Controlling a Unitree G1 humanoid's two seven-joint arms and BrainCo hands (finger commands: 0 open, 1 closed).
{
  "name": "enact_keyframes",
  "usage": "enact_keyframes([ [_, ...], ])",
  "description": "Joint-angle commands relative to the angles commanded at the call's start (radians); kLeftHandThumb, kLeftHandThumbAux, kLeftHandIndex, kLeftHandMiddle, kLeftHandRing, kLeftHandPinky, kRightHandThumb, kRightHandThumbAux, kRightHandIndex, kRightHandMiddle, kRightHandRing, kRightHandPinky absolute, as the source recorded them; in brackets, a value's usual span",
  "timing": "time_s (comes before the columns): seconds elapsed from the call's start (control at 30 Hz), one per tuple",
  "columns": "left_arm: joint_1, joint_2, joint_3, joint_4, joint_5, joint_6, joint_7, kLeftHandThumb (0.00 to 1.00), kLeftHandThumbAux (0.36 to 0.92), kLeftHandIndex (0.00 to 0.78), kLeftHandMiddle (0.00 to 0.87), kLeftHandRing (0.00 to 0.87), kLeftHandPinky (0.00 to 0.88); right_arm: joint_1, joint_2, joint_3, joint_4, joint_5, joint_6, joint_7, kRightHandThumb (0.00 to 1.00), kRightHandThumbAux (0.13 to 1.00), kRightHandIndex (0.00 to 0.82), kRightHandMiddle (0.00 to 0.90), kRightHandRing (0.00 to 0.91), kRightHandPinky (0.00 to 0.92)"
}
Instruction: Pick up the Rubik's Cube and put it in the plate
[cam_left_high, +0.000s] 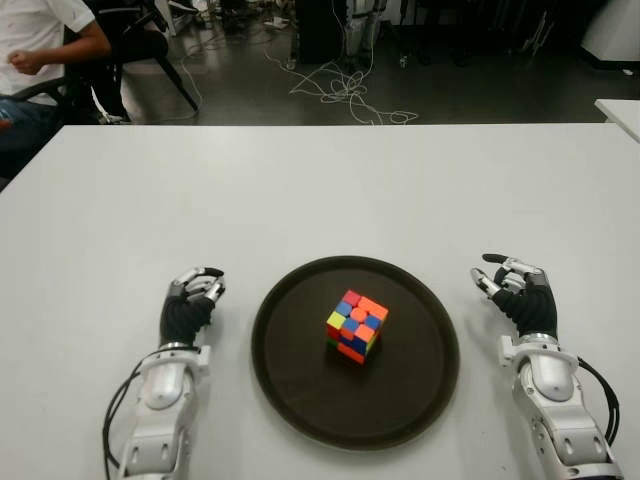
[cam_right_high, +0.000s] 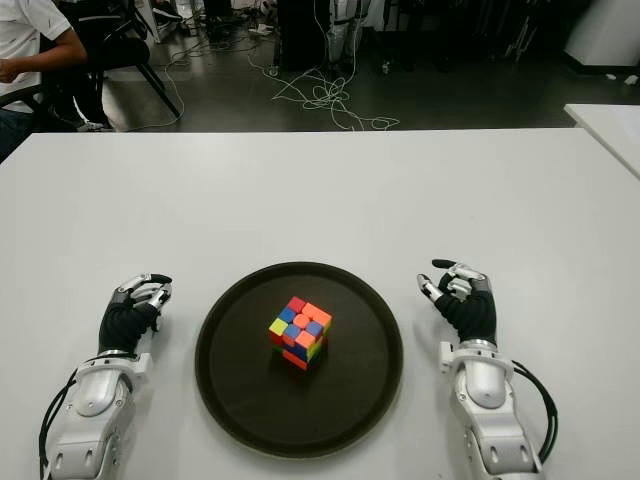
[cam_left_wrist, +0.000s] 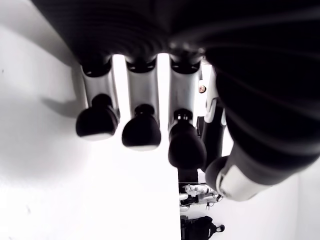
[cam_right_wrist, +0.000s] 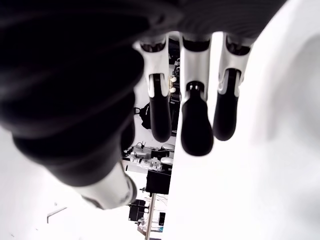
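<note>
Already the cube (cam_left_high: 356, 325) sits inside the plate (cam_left_high: 300, 400), roughly at its middle, tilted a bit with one corner toward me and touching nothing but the plate floor. By my reading the placing step is done, and nothing more is called for than keeping both arms clear.

My left hand (cam_left_high: 190, 305) shows just left of the plate, its fingers loosely curled and holding nothing; my left wrist view confirms bare fingertips (cam_left_wrist: 141, 132) over white bench. My right hand (cam_left_high: 517, 290) shows just right of the plate, fingers relaxed and slightly spread, also empty. Neither touches the plate.

Count: one cube, one plate, two hands, one bench (cam_left_high: 330, 190). One person (cam_left_high: 40, 50) sits beyond the far left corner, well apart.
</note>
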Motion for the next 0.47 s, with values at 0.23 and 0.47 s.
enact_keyframes([
  [0.23, 0.001, 0.002, -0.004, 0.003, 0.005, -0.011, -0.001, 0.71, 0.704, 0.444, 0.808, 0.818, 0.81, -0.001, 0.004, -0.001, -0.009, 0.007, 0.011, -0.004, 0.35, 0.854, 0.77, 0.834, 0.84, 0.837],
  [0.47, -0.003, 0.005, -0.006, 0.011, 0.008, -0.017, -0.004, 0.709, 0.705, 0.444, 0.803, 0.815, 0.805, -0.009, 0.003, -0.003, 0.0, 0.005, 0.015, -0.007, 0.35, 0.85, 0.774, 0.841, 0.847, 0.845],
])
